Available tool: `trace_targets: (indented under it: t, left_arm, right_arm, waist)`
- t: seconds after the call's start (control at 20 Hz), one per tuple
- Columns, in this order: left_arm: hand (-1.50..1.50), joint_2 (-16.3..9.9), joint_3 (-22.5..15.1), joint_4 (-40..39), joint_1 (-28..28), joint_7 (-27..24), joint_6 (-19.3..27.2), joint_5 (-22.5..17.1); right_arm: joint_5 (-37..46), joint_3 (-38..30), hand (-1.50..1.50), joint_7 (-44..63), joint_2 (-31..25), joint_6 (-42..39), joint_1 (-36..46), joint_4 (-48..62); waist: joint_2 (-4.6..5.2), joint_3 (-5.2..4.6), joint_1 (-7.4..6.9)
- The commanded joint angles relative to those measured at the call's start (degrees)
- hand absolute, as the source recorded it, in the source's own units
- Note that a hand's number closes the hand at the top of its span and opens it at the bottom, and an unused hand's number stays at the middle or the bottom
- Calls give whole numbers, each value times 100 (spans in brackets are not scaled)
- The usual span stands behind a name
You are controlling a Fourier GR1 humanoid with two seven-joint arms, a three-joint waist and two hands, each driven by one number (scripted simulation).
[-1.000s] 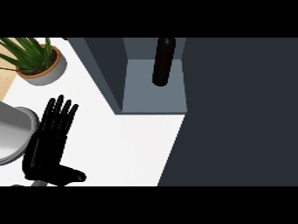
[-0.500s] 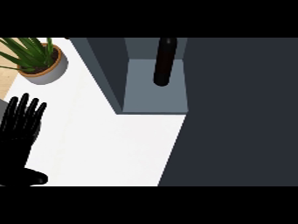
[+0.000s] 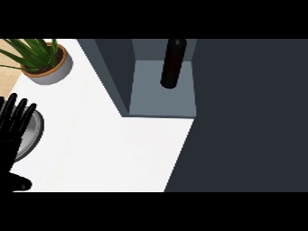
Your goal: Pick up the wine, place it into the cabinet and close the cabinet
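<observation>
Left hand has drifted further left vs. prev frame, now at view's edge, fingers straight & apart, holding nothing, over a grey plate. Wine stands upright inside the cabinet, up & right of the hand. Dark door panel at right; closing remains, I'd judge.

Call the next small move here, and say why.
Probably bring a hand toward the cabinet to start closing it. The wine already stands upright inside the open compartment with nothing holding it, and the only hand in view, the left hand, sits open near the left edge, away from the cabinet. The door itself is the dark panel at right.
</observation>
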State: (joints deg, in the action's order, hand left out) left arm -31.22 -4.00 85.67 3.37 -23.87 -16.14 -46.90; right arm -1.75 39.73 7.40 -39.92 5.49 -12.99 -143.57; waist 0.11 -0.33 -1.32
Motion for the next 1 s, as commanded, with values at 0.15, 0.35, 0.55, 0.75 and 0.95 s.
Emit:
trace_targets:
  t: [0.15, 0.35, 0.55, 0.75, 0.95]
  left_arm:
    - [-150, -136, 210, -51, -191, 197, -87, -207]
    - [-150, -44, 86, -196, -375, 118, -152, -24]
    - [-150, -121, 165, -231, -148, 109, -376, -133]
    - [-150, -203, 285, -151, -101, 191, -370, -203]
    - [-150, -279, 446, -326, -222, 281, -424, -282]
  right_arm:
    - [-345, 711, 150, 902, 1110, 145, 927, -441]
    - [-512, 467, 150, 1324, 1570, 189, 1656, -7]
    - [-456, 492, 150, 1839, 2158, 288, 2469, 524]
    - [-201, 395, 150, 2575, 3226, 654, 3760, 1531]
    - [-337, -3, 150, 2875, 3944, 1090, 5306, 2807]
  waist:
    - [11, -2, -109]
    - [58, -23, -212]
    - [19, -23, -314]
    - [-12, -9, -230]
    - [1, 8, -158]
